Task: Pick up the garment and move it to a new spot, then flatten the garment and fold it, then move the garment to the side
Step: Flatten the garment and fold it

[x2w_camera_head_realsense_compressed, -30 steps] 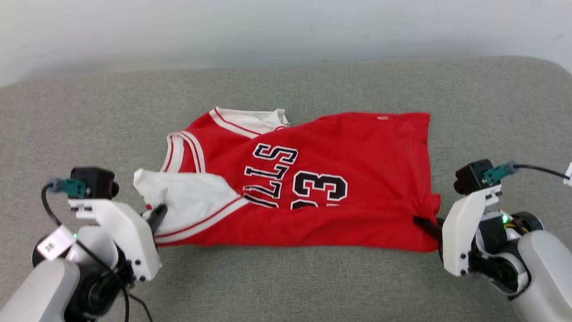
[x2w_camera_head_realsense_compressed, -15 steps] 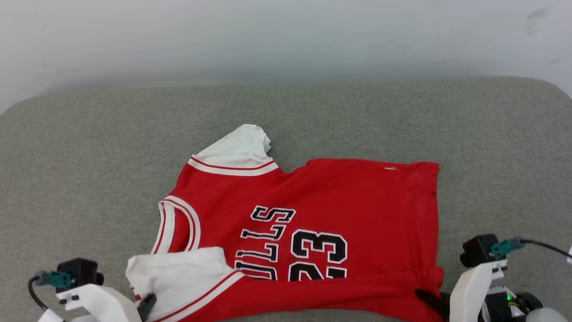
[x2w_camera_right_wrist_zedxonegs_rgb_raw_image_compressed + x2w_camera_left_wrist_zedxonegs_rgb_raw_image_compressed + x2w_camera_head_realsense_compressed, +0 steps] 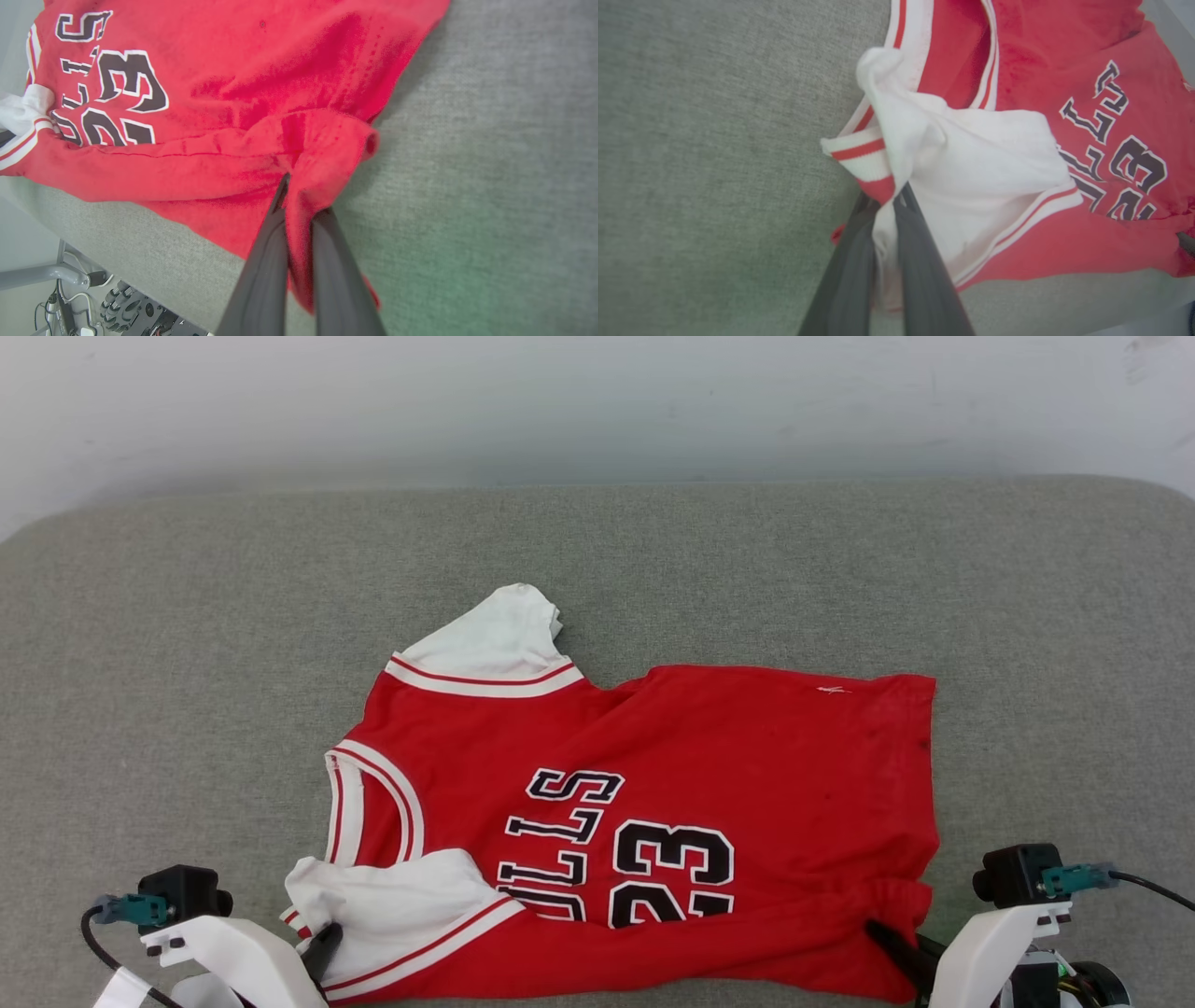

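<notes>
Since the jaws of the left gripper (image 3: 325, 945) pinch the white sleeve (image 3: 401, 905) at 7 o'clock and those of the right gripper (image 3: 879, 935) pinch the red hem corner (image 3: 901, 905) at 5 o'clock, the garment (image 3: 672, 747), lying mid-way on the grey worktop (image 3: 187, 663), likely flattens best if both draw apart evenly, low, unrolling the doubled near edge.

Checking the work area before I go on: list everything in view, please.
shirt: one, red with white sleeves and black lettering, spread on the cushion, near edge bunched
cushion: one, grey, under the shirt
wall: one, white, behind the cushion
metal bar: one, grey, below the cushion's edge in the right wrist view
dark parts and cables: count unclear, beside that bar
wrist cameras: two, black with teal plugs, one above each claw
left claw: one, dark, shut on the shirt's white sleeve
right claw: one, dark, shut on the shirt's red hem corner
</notes>
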Robot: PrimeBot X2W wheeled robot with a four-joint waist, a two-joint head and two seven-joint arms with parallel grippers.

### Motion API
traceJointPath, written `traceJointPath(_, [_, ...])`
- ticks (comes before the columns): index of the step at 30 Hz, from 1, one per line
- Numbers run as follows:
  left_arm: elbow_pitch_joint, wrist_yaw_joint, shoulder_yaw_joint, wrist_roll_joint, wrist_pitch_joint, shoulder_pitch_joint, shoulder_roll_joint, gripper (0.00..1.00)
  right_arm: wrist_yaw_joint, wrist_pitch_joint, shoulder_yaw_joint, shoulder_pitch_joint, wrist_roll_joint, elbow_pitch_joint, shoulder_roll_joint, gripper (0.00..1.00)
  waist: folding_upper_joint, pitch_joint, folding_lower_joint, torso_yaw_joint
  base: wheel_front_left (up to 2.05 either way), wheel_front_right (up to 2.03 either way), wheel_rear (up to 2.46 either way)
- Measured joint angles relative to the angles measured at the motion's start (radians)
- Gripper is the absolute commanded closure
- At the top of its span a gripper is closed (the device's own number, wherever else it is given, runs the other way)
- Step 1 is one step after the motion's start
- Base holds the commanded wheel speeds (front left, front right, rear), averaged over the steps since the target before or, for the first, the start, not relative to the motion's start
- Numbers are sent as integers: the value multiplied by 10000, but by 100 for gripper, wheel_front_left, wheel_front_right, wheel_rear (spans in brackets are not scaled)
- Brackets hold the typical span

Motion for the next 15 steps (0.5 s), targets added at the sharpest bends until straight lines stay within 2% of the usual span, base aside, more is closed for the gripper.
traceJointPath(1, [115,-54,-23,6,-29,-77,-36,100,0,-94,2,-25,-71,61,0,100,0,18,0,-5,0,0,0])
traceJointPath(2, [242,-102,-54,12,-71,-141,-67,100,2,-211,-29,-31,-113,96,21,72,0,35,0,-6,0,0,0])
traceJointPath(3, [374,-151,-90,54,-119,-225,-113,100,2,-282,-31,-34,-132,134,35,25,0,50,0,-2,0,0,0])
traceJointPath(4, [502,-205,-134,33,-104,-291,-163,83,2,-343,-40,-34,-148,165,59,0,0,60,0,6,0,0,0])
traceJointPath(5, [786,-303,-163,36,-234,-355,-318,0,2,-842,-63,-25,-282,140,153,0,0,96,0,20,0,0,0])
traceJointPath(12, [865,-401,-121,671,-1233,-843,-360,0,0,-3170,-403,2,-1317,-447,405,0,0,137,1,106,0,0,0])
traceJointPath(15, [763,-349,-123,1055,-1680,-1133,-372,0,0,-3986,-851,-5,-2036,-640,602,0,0,52,0,75,0,0,0])
